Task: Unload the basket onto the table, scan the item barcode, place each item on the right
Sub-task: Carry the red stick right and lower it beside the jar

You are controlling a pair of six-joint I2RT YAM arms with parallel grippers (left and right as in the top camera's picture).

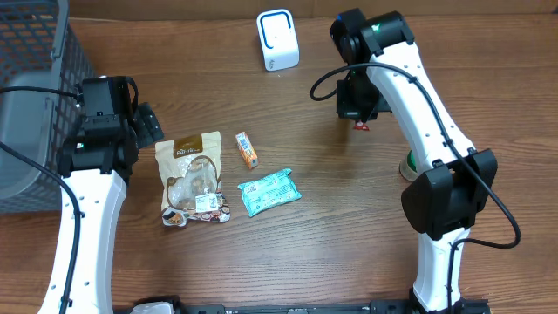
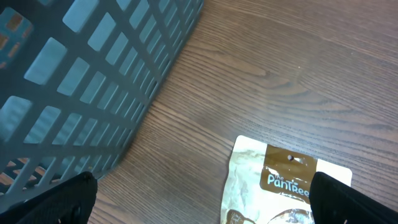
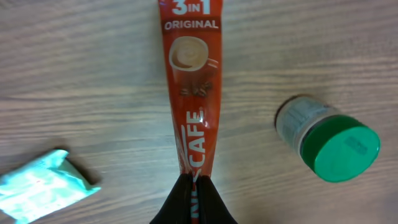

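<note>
Red foil: we've got the coffee sachet (image 3: 189,93) pinched at its near end by the right claw (image 3: 193,194), which is clenched tight on it, and we read it as hanging above the tabletop (image 3: 93,74).
Long axis: it runs straight out from the fingertips, with the printed 3-in-1 front turned to the wrist camera. We see no barcode on that face.
Scanner: the white scanner (image 1: 278,39) stands toward the far edge, off to the left of the right claw and a touch further out, near but apart.
Nearer arm: right, comfortably. The left claw (image 1: 146,122) is spread wide and empty, hanging just beside the grey basket (image 1: 35,52) and the top of the brown pouch (image 1: 192,179).
Next move, our call: carry the sachet leftward and roll it so the hidden side meets the scanner.
Watch: the green-lidded jar (image 3: 336,140) sits on the other side of the sachet, away from that path.
</note>
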